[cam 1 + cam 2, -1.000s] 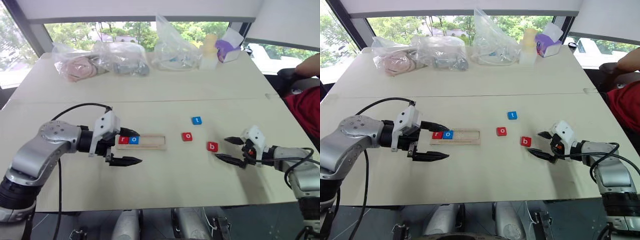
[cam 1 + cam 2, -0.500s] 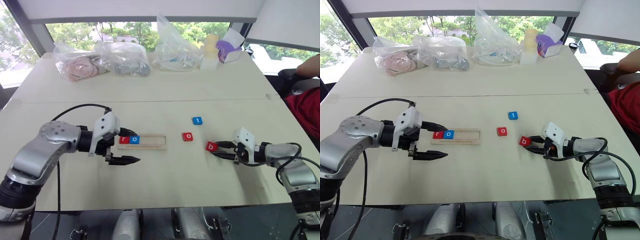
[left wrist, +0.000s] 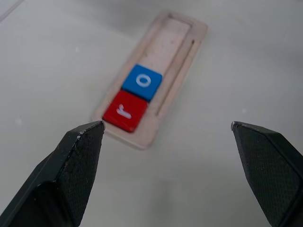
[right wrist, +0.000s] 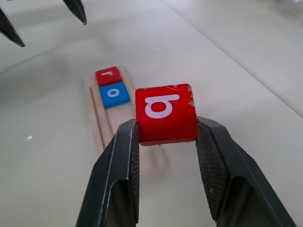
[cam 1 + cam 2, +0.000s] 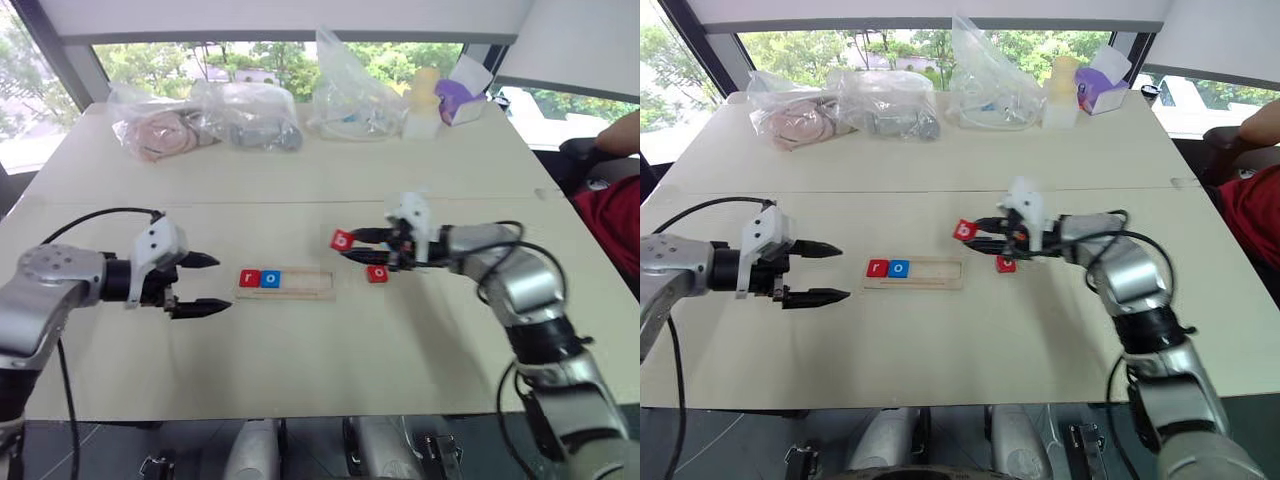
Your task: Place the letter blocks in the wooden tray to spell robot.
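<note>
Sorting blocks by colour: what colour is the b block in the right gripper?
Red, with a white letter. The b block shows best in the right wrist view, clamped in the right gripper.

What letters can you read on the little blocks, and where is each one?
"r" on the red block at the end of the wooden tray.
"o" on the blue block next to it in the tray.
"b" on the red block held in the right hand.
"o" on the red block lying on the table.
Anything printed on the purple box is too small to read.
</note>
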You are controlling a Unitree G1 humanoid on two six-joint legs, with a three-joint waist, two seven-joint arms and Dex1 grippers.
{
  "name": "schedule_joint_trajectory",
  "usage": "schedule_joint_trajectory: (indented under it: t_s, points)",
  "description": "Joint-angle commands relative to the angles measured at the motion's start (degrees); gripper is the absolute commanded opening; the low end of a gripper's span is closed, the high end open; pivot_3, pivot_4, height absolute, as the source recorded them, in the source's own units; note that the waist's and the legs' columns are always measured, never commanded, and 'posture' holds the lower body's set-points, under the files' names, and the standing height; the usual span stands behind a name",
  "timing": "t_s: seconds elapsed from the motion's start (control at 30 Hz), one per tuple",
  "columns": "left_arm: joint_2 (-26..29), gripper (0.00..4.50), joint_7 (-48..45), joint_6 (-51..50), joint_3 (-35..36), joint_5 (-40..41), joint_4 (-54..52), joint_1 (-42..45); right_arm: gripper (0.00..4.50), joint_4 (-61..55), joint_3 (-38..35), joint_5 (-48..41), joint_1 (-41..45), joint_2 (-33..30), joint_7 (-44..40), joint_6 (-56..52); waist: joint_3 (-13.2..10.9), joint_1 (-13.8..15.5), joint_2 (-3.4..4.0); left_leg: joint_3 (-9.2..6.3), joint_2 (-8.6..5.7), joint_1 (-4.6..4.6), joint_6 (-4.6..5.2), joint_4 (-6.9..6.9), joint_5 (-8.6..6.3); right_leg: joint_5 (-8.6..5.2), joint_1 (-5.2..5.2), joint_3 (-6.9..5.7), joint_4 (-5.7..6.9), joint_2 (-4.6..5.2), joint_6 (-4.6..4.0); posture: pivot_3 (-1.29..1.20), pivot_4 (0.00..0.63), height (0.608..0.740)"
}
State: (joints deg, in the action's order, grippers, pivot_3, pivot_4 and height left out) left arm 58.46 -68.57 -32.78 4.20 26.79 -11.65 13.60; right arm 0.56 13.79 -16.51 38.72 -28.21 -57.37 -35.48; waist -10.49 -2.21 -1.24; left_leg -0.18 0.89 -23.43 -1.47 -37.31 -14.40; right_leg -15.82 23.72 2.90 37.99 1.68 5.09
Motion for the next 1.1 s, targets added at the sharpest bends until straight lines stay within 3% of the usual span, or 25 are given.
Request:
schedule_joint_trajectory:
  t_s: [0.03,0.43,0.83,1.1]
  points:
    - [0.79,4.50,0.35,0.35,2.40,0.58,-2.59,-0.67,1.11,2.72,3.65,2.14,3.00,1.02,-1.46,0.15,-0.01,0.48,-0.01,-0.01,-0.01,-0.03,0.00,0.00,0.00,0.00,0.01,-0.02,-0.01,0.02,0.00,0.00,0.150,0.735]
    - [0.57,4.50,3.20,-2.26,5.04,2.38,-8.15,-4.80,1.11,10.42,11.80,8.03,8.83,6.69,-4.01,2.73,-0.01,0.07,-0.01,0.02,0.02,-0.01,0.00,0.02,0.00,0.01,0.05,-0.02,0.04,0.00,-0.01,0.00,0.150,0.735]
    - [0.54,4.50,4.22,-1.97,5.10,1.64,-7.53,-4.93,1.11,18.52,12.29,12.36,10.91,11.80,-2.63,6.01,-0.01,-0.35,-0.01,0.01,0.03,0.00,0.00,0.02,0.00,0.02,0.07,-0.03,0.08,-0.02,-0.01,0.00,0.150,0.735]
    - [0.67,4.50,4.59,-1.98,5.00,1.68,-7.94,-5.49,1.11,18.12,11.80,12.74,10.90,12.91,-3.38,6.15,-0.01,-0.34,-0.01,0.01,0.02,0.00,0.00,0.03,0.00,0.02,0.07,-0.03,0.07,0.01,-0.01,0.00,0.150,0.735]
